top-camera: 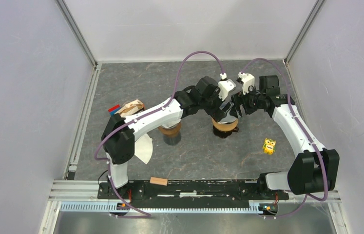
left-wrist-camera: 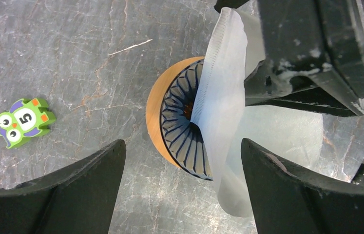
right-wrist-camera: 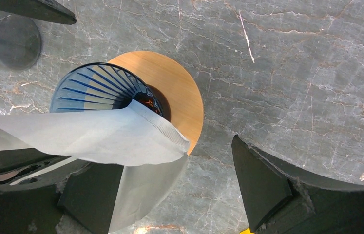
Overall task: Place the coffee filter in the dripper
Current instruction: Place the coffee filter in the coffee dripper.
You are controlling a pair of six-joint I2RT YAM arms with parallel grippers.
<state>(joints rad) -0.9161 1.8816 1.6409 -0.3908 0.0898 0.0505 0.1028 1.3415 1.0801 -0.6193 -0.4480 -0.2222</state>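
- step in hand: seating the coffee filter (left-wrist-camera: 221,97) in the dripper (left-wrist-camera: 177,129). judging by how the paper sits, not done yet.
- the dripper is mid tabletop (top-camera: 194,161), a bit right of centre. it is a blue ribbed cone in a round wooden collar (right-wrist-camera: 177,92), upright.
- the filter hangs over the dripper's mouth, its two layers apart, with its crimped seam running across the cone. it covers only part of the mouth and the other ribs are bare. the paper is partly opened out.
- left end effector (left-wrist-camera: 183,146): fingers wide apart, straddling the dripper from above, clamped on nothing. the filter's lower end is just beside one finger, cannot tell if touching.
- right end effector (right-wrist-camera: 177,165): fingers apart too, no pinch. the paper drapes over one of its fingers and seems to rest there.
- so nothing grips the filter. it looks propped by that finger and the cone rim.
- doing it well: the paper is light and springy and will likely slide or tip off if that finger pulls away sideways. better to ease the finger down and out so the filter's point drops toward the cone's centre hole.
- then a fingertip presses gently inside to spread the fold against the ribs. keep it light, as the dripper could tip or skid on its collar.
- watch clearance: the two end effectors are very near each other over the cone.
- owl toy (left-wrist-camera: 23,121) lies well apart, to the right and nearer, not in the way.
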